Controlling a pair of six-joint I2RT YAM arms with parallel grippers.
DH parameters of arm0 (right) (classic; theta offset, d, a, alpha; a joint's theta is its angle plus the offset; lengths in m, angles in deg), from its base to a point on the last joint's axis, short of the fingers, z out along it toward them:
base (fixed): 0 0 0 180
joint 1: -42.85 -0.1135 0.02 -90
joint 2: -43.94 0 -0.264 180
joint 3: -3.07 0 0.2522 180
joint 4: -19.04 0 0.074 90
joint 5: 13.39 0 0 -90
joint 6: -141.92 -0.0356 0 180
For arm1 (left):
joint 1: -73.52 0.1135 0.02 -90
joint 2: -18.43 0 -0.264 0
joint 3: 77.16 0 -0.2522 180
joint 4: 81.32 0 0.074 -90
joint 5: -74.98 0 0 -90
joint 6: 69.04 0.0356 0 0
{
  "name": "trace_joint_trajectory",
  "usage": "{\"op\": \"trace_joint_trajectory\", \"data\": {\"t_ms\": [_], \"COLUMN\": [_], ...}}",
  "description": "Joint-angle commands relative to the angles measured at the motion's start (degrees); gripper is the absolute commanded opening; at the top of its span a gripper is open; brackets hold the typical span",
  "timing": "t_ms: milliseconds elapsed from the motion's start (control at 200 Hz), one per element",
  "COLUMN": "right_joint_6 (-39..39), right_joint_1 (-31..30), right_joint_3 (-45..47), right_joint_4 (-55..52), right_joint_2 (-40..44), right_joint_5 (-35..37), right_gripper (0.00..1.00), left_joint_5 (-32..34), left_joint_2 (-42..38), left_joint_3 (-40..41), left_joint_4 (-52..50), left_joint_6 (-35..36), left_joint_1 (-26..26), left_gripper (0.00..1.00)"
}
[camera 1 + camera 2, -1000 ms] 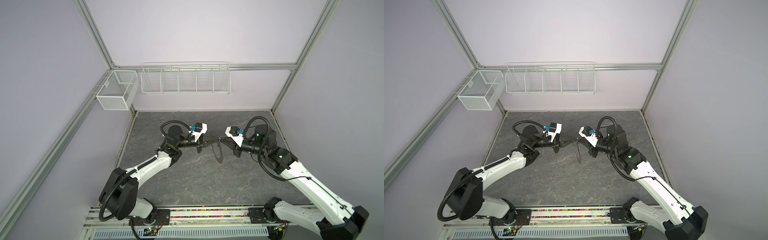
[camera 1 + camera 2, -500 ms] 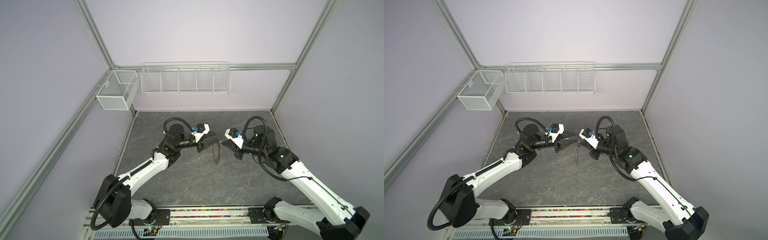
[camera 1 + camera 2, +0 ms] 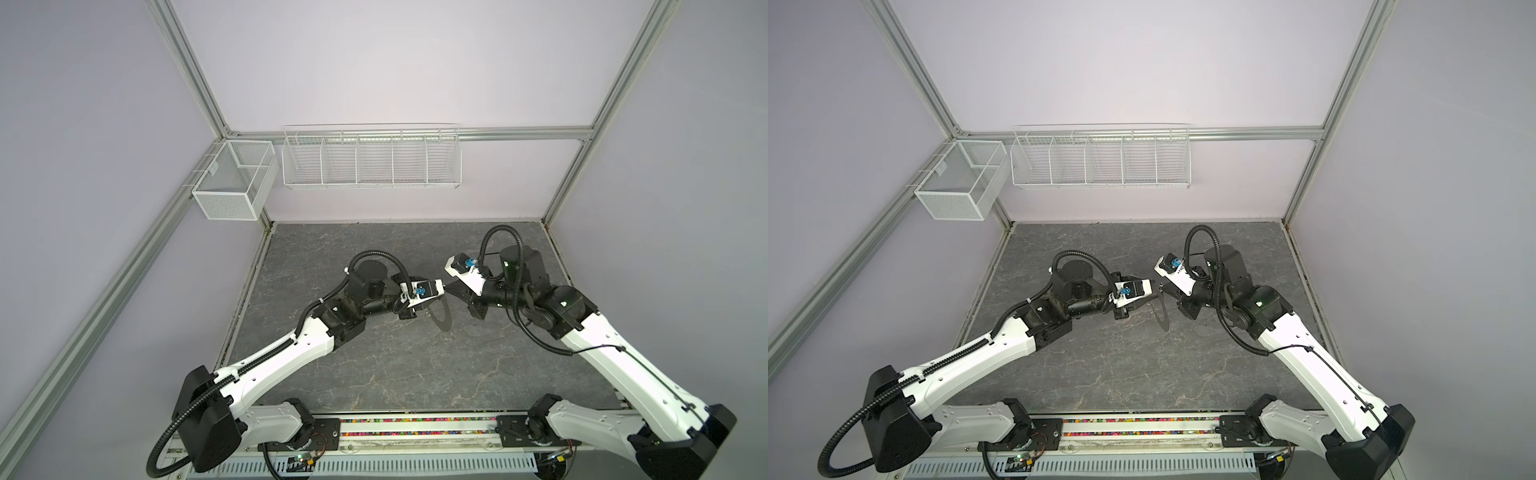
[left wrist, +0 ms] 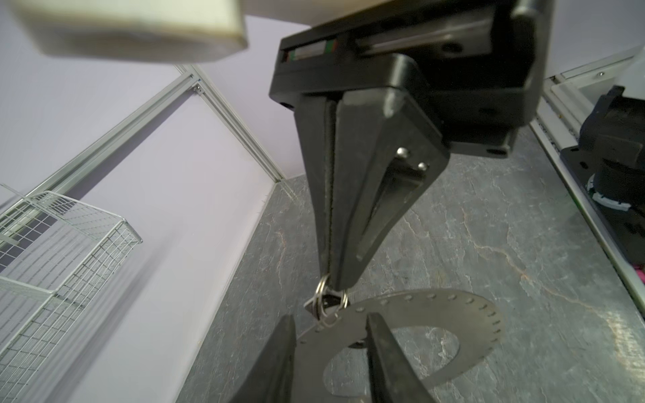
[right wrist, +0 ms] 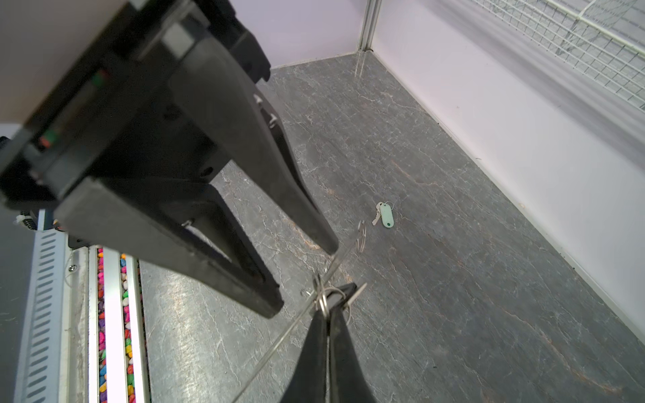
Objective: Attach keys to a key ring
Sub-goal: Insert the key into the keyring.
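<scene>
key ring (image 4: 436,310) hangs on edge above the tabletop (image 5: 453,279), between the two grippers. right gripper (image 4: 334,275) is closed tight on the small loops of the black-tagged key (image 4: 326,304). those loops sit at the disc's rim and seem already linked to it, so the disc appears to hang from that pinch. left gripper (image 5: 302,278) stands open with both fingers on the same side of the disc; whether either finger touches the metal i cannot tell. green-tagged key (image 5: 385,214) lies flat on the tabletop, apart from both grippers. it is past their meeting tips, on the side toward the back wall, with its loop end turned away from them; the top views do not show it. since the right gripper is occupied, the free left one looks the likelier to fetch it. it should first back away from the disc, not toward it, or the disc may swing.
</scene>
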Motion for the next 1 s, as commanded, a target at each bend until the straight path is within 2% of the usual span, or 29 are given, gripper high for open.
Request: {"op": "trace_joint_trajectory", "data": {"t_ms": [0, 460, 625, 790, 994], "right_joint_6": [0.75, 0.98, 1.37, 3.25, 4.31], "right_joint_1": [-0.75, -1.79, -2.14, -2.86, -3.23], "right_joint_3": [-1.44, -1.45, -1.27, -0.27, 0.65], "right_joint_4": [-0.78, -0.5, -0.5, 0.33, 2.03], "right_joint_2": [-0.31, -0.22, 0.14, 0.88, 1.1], "right_joint_5": [0.2, 0.52, 0.79, 1.41, 2.6], "right_gripper": [0.07, 0.07, 0.07, 0.07, 0.07], "left_joint_5": [4.53, 6.54, 6.14, 5.12, 3.95], "left_joint_2": [0.42, 3.06, 3.79, 4.68, 5.23], "left_joint_3": [-2.71, -5.51, -6.13, -7.32, -7.5], "left_joint_4": [-3.21, -6.38, -7.62, -9.65, -10.52], "left_joint_6": [4.39, 5.27, 5.59, 5.86, 6.02], "left_joint_1": [-0.49, -2.52, -2.8, -3.15, -3.32], "left_gripper": [0.34, 0.28, 0.19, 0.15, 0.0]}}
